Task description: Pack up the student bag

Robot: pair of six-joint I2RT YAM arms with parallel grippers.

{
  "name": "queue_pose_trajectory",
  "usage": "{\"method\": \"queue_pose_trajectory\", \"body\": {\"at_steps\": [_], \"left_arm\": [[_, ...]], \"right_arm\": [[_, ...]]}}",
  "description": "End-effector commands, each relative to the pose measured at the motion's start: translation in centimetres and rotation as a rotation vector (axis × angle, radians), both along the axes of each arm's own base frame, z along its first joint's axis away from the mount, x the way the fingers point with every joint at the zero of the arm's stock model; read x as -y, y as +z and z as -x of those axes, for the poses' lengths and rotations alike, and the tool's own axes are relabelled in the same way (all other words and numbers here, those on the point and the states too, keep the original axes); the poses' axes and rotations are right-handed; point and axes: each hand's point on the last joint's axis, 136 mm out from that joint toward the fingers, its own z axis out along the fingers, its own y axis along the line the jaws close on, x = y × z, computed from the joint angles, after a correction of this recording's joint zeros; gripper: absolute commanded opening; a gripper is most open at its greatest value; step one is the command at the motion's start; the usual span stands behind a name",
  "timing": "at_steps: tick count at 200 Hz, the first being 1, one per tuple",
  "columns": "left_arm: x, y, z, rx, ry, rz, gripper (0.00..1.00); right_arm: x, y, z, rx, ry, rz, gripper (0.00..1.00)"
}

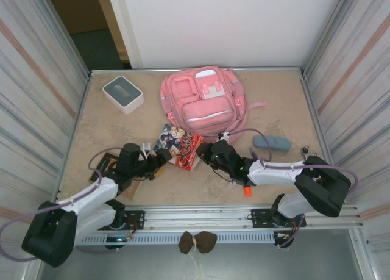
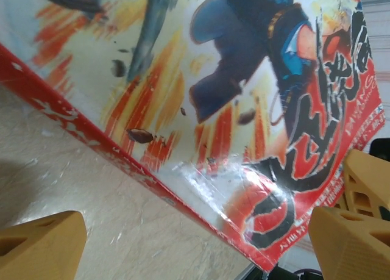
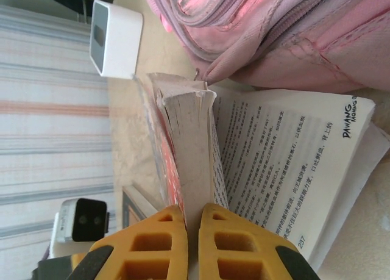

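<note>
**Student bag at rear centre of desk; book held in right jaws just in front of it.**

The pink student bag (image 1: 201,100) lies front-up at the far middle of the desk (image 1: 274,176). A book (image 1: 180,144) with a red illustrated cover sits just near of the bag's lower edge; whether they touch cannot be told. The right jaws are narrow, clamped on a thick block of the book's pages, with a printed page (image 3: 286,164) splayed to one side. The left jaws stand wide at the cover's red edge, gripping nothing. A grey-and-white box (image 1: 123,94) sits far left, apart from the bag. A blue-grey pouch (image 1: 272,143) lies right of the book.
</note>
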Motion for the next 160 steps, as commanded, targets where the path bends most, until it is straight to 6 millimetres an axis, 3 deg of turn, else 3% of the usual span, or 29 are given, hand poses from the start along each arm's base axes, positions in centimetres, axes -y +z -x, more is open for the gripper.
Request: {"method": "queue_pose_trajectory", "body": {"at_steps": [1,40,72,115,160], "left_arm": [[1.3,1.9,-1.8,0.076,0.004,0.059,0.94],[2.6,2.0,-3.3,0.109,-0.002,0.067,0.92],[3.1,3.3,-4.6,0.173,0.004,0.074,0.87],[2.8,5.5,-6.0,0.260,0.014,0.080,0.69],[2.5,6.3,-6.6,0.301,0.023,0.064,0.42]], "right_arm": [[-1.1,2.6,-0.7,0.027,-0.050,-0.138,0.00],[-1.9,1.8,0.0,-0.011,-0.041,-0.157,0.00],[-2.1,0.2,0.3,-0.053,-0.037,-0.143,0.00],[-1.9,-2.3,1.0,-0.110,-0.031,-0.089,0.00],[-2.0,-3.8,1.6,-0.143,-0.013,-0.053,0.00]]}}
